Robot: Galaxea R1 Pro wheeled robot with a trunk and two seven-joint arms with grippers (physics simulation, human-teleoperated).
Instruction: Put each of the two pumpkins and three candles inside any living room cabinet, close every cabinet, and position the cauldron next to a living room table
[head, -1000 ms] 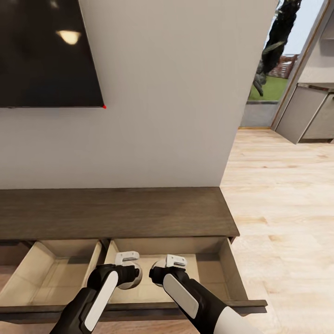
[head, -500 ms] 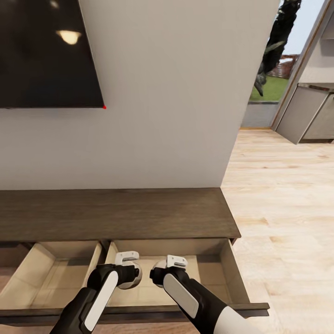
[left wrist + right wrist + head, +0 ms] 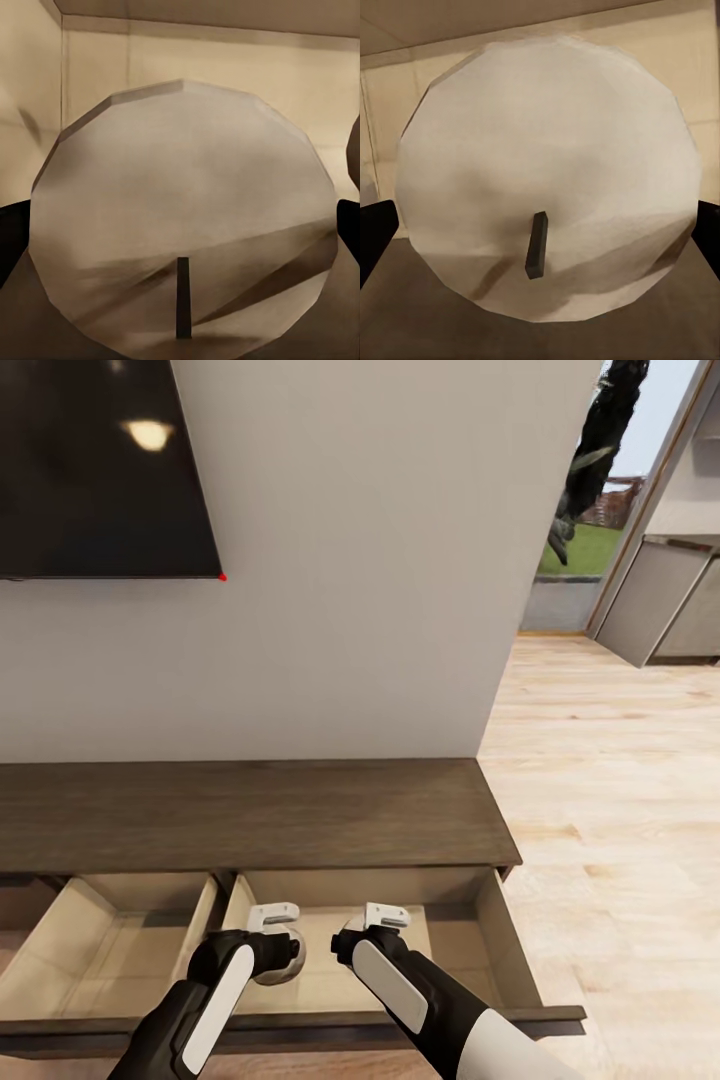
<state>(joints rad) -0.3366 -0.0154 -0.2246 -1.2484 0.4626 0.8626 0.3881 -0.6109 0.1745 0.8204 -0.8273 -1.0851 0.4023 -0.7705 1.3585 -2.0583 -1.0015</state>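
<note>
Though facing a plain wall (image 3: 350,560) with a TV (image 3: 100,460) at 10 o'clock, looking mostly down at the cabinet (image 3: 250,815) across 6 o'clock of the head view. Two drawers pulled out, pale inside: left drawer (image 3: 60,920) at 8 o'clock, right drawer (image 3: 505,950) at 6. Over the right drawer, both arms reaching in side by side.

Left gripper (image 3: 280,945) clamped on the left candle (image 3: 180,217), dark fingers (image 3: 11,232) pressed to either flank in the left wrist view, wick (image 3: 183,298) toward the camera. Right gripper (image 3: 365,935) likewise closed around the right candle (image 3: 547,172), fingers (image 3: 375,232) tight against its sides. Held above the drawer floor, by the look of it, not yet set down; cannot tell how high.

Likely light and stiff, waxy and somewhat slick, rounded enough to roll or squirt out of a loose pinch. Best gripped as now: across the widest part of the body, square to the flanks, clear of the wick. Little to break, though probably easy to dent under a hard squeeze. Worth lowering close to the drawer floor before letting go, upright, apart from each other and off the front wall, leaving room for shutting.
</note>
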